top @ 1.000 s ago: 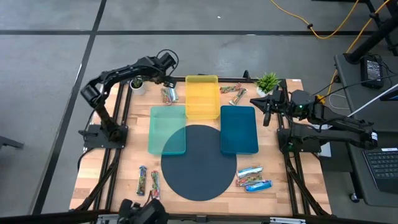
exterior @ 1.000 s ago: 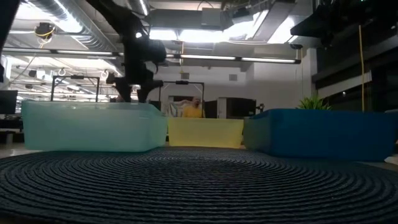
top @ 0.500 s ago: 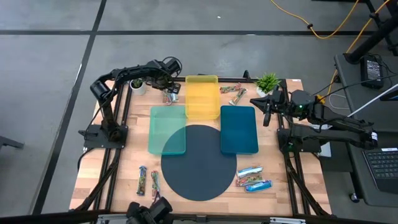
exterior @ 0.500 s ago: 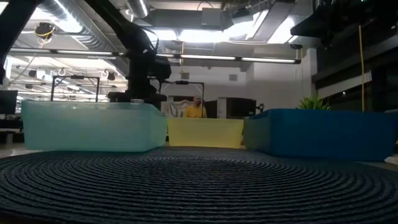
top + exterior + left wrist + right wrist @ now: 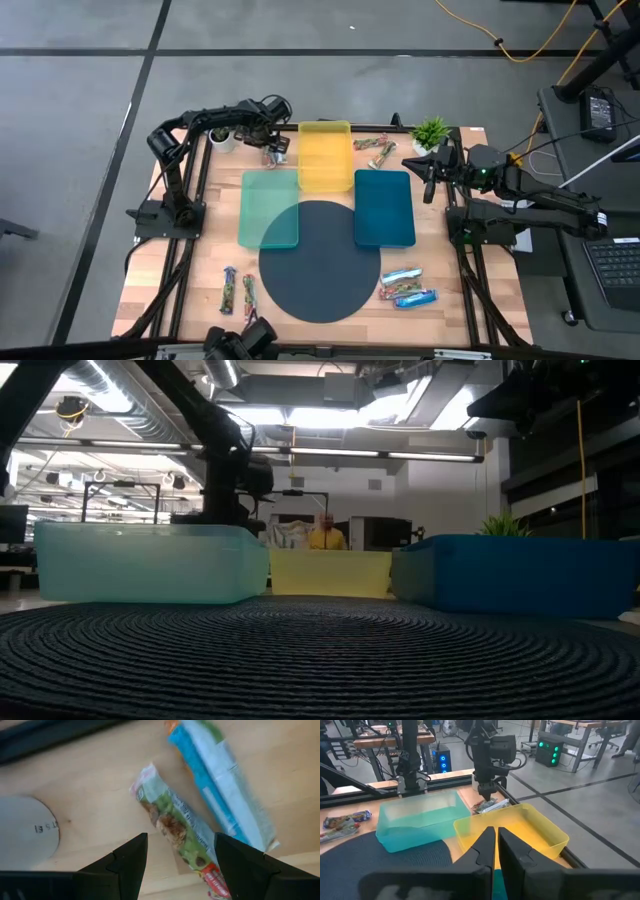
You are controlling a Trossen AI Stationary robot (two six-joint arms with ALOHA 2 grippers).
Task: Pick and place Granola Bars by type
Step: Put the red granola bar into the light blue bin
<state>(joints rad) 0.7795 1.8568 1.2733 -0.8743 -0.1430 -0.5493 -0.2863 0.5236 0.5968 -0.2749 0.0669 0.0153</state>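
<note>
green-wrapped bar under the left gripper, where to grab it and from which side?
Grip the green-wrapped bar across its narrow width near mid-length, coming straight down. It lies flat on the wood and the open left gripper already straddles it. Likely keep clear of the blue-white bar close alongside.

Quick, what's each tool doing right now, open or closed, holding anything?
Left tool: open, straddling the green-wrapped granola bar, not gripping it yet.
Right tool: shut, holding nothing.

Closed fingers (image 5: 496, 851) face teal tray (image 5: 422, 818), yellow tray (image 5: 540, 832).
</note>
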